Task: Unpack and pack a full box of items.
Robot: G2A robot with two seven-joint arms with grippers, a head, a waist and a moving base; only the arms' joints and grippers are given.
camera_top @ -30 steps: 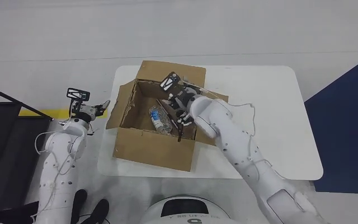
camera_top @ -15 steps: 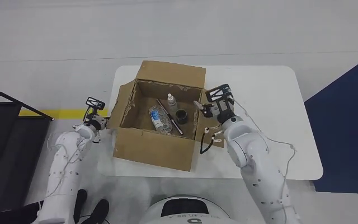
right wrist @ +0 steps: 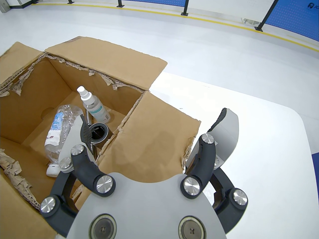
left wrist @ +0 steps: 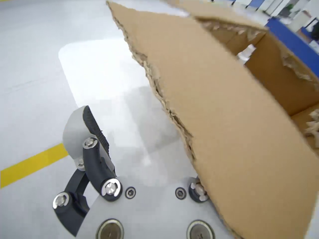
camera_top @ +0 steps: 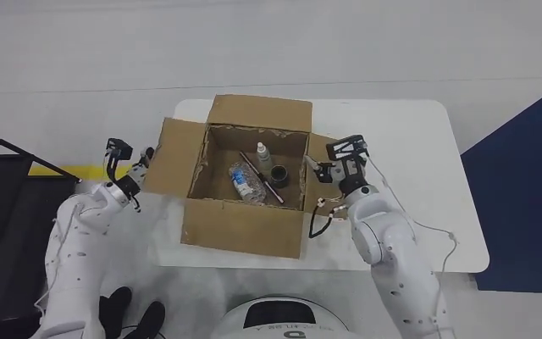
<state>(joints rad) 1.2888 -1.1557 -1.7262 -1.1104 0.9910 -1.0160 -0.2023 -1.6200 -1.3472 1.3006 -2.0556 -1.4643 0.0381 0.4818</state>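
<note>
The open cardboard box (camera_top: pixel 246 227) stands on the left part of the white table (camera_top: pixel 406 152). Inside lie a clear plastic bottle (camera_top: pixel 243 182) (right wrist: pixel 58 128), a small spray bottle (camera_top: pixel 263 153) (right wrist: pixel 93 106), a black cylinder (camera_top: pixel 279 176) (right wrist: pixel 99 133) and a thin metal rod (camera_top: pixel 264 180). My left gripper (camera_top: pixel 142 159) is open at the outer edge of the spread left flap (camera_top: pixel 174 157) (left wrist: pixel 211 105); one finger (left wrist: pixel 94 135) shows, the other is hidden behind the cardboard. My right gripper (camera_top: pixel 326 169) (right wrist: pixel 154 123) is open, its fingers straddling the right flap (right wrist: pixel 154 135).
The far flap (camera_top: pixel 261 110) is folded back. Bare table stretches to the right of the box. The box's torn edges hang ragged. A blue panel (camera_top: pixel 508 195) stands past the table's right edge.
My right gripper has come out of the box to its right flap. The left gripper went to the left flap, which now lies spread outward. The box shifted slightly right.
</note>
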